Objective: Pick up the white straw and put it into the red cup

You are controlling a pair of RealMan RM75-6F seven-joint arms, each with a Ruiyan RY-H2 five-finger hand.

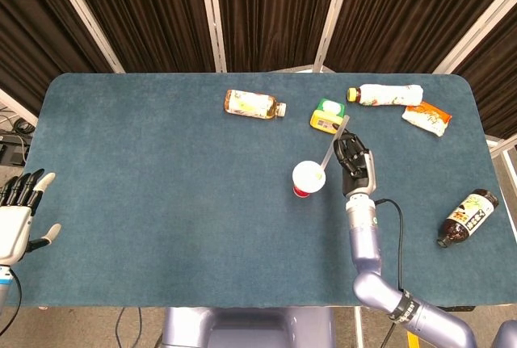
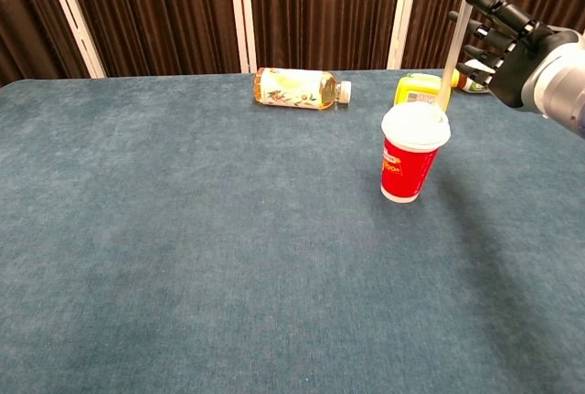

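The red cup with a white lid stands upright right of the table's middle, also in the chest view as the red cup. The white straw leans up and to the right from the lid; in the chest view the straw has its lower end at the lid's right side. My right hand is just right of the cup and holds the straw's upper part at its fingertips, the right hand raised above table level. My left hand hangs open beyond the table's left edge.
A tea bottle lies at the back centre. A yellow-green box sits behind the cup. A white bottle and an orange packet lie at the back right. A dark bottle lies near the right edge.
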